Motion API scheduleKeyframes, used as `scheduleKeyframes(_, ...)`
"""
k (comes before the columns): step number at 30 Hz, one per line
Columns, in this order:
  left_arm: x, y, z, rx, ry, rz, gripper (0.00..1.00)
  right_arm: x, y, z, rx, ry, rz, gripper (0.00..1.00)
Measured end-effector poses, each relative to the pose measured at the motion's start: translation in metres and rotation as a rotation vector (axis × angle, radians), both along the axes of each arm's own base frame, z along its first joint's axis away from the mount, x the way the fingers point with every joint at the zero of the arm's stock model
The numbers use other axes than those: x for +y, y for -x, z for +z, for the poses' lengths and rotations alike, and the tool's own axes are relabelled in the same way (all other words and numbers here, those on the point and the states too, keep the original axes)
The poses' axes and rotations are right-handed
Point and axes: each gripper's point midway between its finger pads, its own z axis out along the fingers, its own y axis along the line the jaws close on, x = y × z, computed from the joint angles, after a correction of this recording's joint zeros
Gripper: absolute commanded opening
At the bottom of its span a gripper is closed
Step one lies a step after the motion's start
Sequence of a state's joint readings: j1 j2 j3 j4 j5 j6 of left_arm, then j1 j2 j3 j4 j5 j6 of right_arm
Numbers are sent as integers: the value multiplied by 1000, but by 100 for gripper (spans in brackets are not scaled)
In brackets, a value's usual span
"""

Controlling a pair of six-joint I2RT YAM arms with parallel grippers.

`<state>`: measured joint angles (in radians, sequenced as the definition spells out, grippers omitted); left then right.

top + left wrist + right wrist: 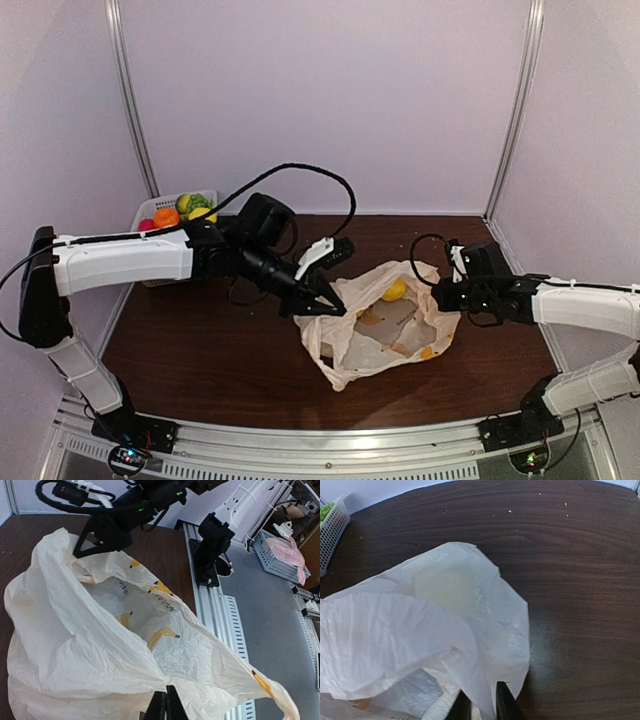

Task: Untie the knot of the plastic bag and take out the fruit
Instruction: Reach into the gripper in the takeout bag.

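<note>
Lying crumpled near the middle of the dark, wood-grained table (200,340), the plastic bag (385,335) is a thin, translucent cream film, creased all over and printed with small orange-yellow marks (162,636) shaped like bananas. Its mouth gapes upward, and one rounded yellow fruit (395,290) shows inside, near the rear rim. Seen through the film from the right wrist view, that piece is only a pale yellow blur.

The left gripper (330,308) meets the bag's left edge. In the left wrist view its slim black fingers (159,707) are pressed together, with a fold of film pinched at their tips. The right gripper (440,296) meets the opposite edge. Its dark fingers (505,702) stand close together, with a tongue of plastic caught between them. The film between the two grips hangs in loose, wrinkled folds.

A white slotted basket (142,213) stands in the far left corner, holding round green, yellow, orange and red pieces.
</note>
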<state>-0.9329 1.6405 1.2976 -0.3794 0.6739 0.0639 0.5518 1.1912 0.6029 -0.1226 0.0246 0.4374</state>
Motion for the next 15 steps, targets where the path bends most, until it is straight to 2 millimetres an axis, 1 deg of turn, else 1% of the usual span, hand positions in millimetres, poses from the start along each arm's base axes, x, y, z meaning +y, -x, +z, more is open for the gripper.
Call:
scheduleKeyframes(1, -2, 5, 3, 9, 15, -17, 0, 0, -3, 2, -1, -2, -3, 36)
scheduleKeyframes(3, -4, 10, 7, 28, 35, -36, 0, 1, -7, 9, -14, 8, 7, 48)
scheduleKeyframes(5, -4, 10, 7, 37, 40, -32, 0, 3, -9, 19, -29, 1, 14, 57)
scheduleKeyframes(6, -4, 10, 7, 42, 40, -27, 0, 3, -7, 24, -38, -8, 21, 60)
scheduleKeyframes(7, -4, 10, 7, 49, 39, -21, 0, 4, -4, 31, -47, -24, 30, 62)
scheduleKeyframes(10, -5, 9, 7, 62, 43, -8, 0, 6, 7, 55, -96, -86, 54, 65)
scheduleKeyframes(13, -6, 8, 7, 71, 45, 0, 0, 9, 27, 78, -156, -170, 101, 66)
scheduleKeyframes(15, -6, 8, 6, 76, 44, 2, 0, 18, 43, 88, -179, -232, 155, 65)
